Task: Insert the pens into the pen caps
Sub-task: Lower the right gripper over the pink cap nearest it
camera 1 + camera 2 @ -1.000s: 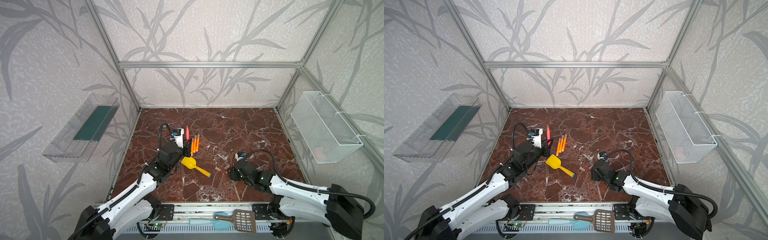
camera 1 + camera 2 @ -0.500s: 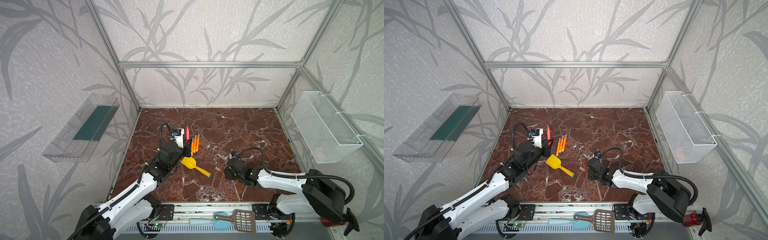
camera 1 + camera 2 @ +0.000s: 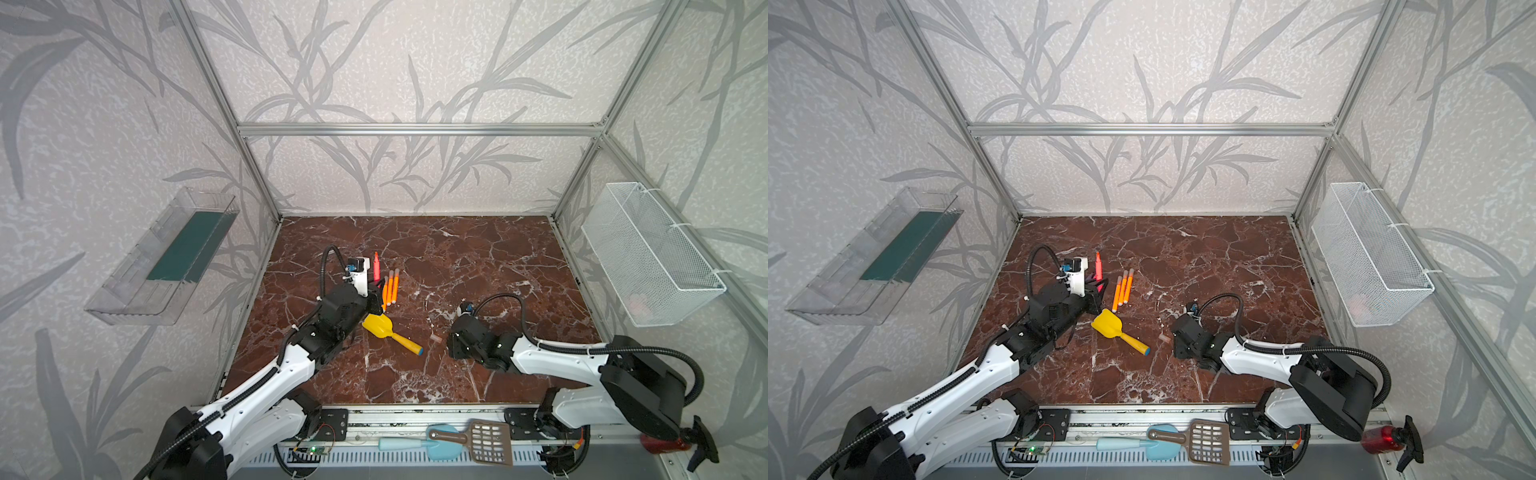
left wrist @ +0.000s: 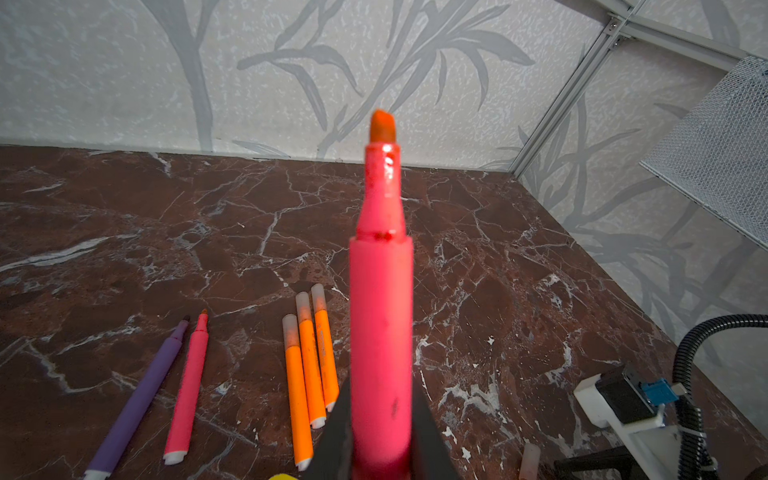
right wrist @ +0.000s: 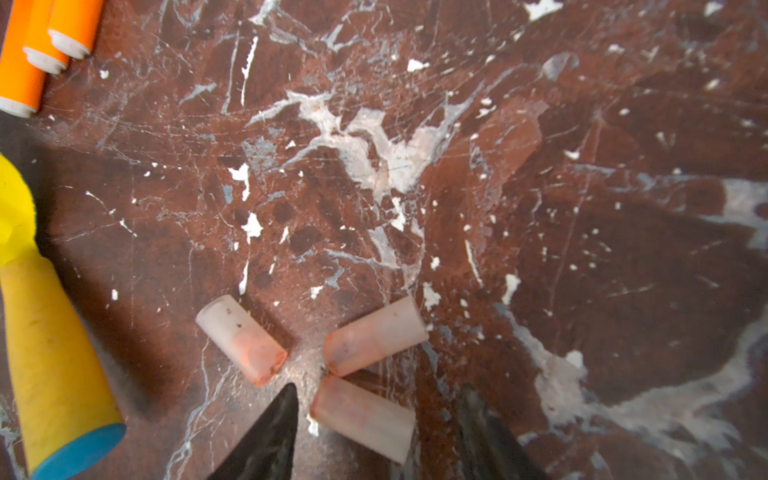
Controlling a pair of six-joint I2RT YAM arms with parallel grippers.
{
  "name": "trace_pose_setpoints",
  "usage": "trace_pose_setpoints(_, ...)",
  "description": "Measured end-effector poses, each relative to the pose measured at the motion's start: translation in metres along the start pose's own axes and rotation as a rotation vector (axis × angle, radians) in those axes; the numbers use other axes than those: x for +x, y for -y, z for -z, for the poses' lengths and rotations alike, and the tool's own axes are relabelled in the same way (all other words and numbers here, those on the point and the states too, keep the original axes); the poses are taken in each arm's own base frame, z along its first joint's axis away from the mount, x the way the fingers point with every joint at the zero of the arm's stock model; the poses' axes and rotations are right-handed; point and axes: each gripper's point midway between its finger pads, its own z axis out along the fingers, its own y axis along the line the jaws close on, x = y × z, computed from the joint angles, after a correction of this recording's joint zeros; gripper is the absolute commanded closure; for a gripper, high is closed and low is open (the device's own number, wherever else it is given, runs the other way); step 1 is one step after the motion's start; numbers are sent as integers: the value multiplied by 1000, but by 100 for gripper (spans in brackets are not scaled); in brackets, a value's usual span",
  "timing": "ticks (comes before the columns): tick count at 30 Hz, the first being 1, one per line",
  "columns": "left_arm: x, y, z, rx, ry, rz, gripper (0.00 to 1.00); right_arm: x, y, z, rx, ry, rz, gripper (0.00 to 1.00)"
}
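Note:
My left gripper (image 4: 380, 409) is shut on a pinkish-red pen (image 4: 381, 324) and holds it upright, its bare tip pointing up; the pen (image 3: 376, 266) shows in both top views. Three orange pens (image 4: 309, 357) lie side by side on the floor with caps on. A purple pen (image 4: 137, 399) and another pinkish-red pen (image 4: 187, 386) lie uncapped beside them. My right gripper (image 5: 379, 390) is open, low over three loose pen caps. One cap (image 5: 361, 419) lies between its fingers, nearer one of them and not gripped. The other two caps (image 5: 241, 338) (image 5: 374, 334) lie just beyond the fingertips.
A yellow toy shovel (image 3: 376, 324) with a blue-ended handle (image 5: 54, 353) lies between the two arms, close to the caps. A white wire basket (image 3: 648, 257) hangs on the right wall and a clear tray (image 3: 166, 257) on the left wall. Scoops (image 3: 469, 440) lie on the front rail.
My right wrist has shifted a little to the left over the caps and its arm has changed posture. The left arm has kept still with the pen.

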Motion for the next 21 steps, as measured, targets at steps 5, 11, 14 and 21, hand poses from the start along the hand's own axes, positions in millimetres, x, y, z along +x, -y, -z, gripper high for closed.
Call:
trace_pose_setpoints(5,1,1,0,4,-3,0,100,2,-5,0,-15,-12,38,47)
trace_pose_setpoints(11,1,1,0,8,-5,0,100,-1,-19,-6,-36,-35,69,48)
trace_pose_setpoints(14,2,2,-1,11,-8,0,100,-1,-24,-9,-44,-43,85,48)
trace_pose_setpoints(21,4,2,-2,11,-16,-2,100,-3,-41,-15,-78,-50,104,48)
